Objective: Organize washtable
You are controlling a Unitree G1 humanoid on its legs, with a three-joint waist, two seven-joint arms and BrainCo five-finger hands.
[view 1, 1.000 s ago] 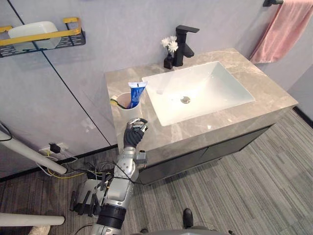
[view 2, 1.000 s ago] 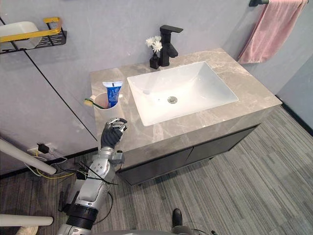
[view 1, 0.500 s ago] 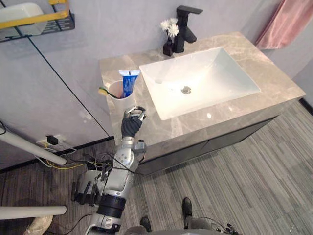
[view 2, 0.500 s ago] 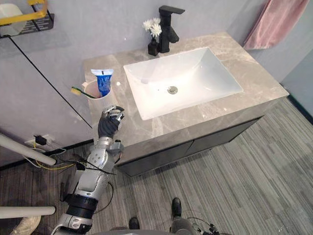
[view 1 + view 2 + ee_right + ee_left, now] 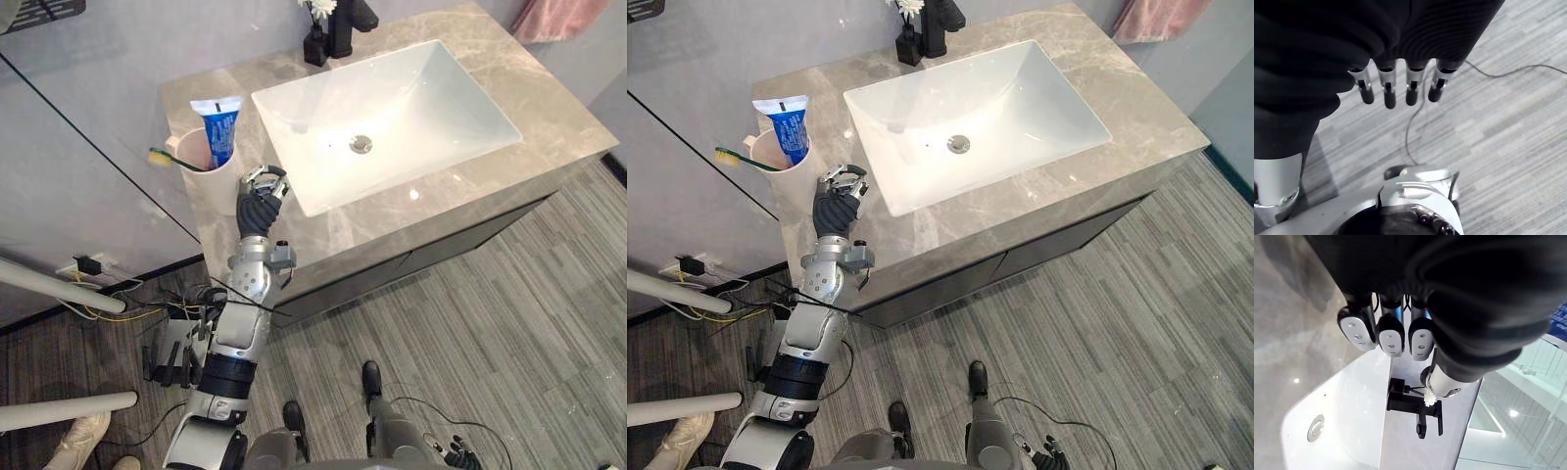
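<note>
While the left hand [image 5: 261, 196], fingers curled on nothing, hovered just beside the cup [image 5: 219, 181] on the desk [image 5: 372, 220], that cup looked light, rigid and top-heavy with toothpaste tube [image 5: 219, 125] and toothbrush [image 5: 165, 157]; best gripped round its middle. The right hand [image 5: 1396, 90] hung slack, empty.

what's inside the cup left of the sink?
A blue toothpaste tube stands in the cup, wide white end up; a toothbrush leans out over the rim. Their lower ends and the cup's bottom are hidden by its wall.
</note>
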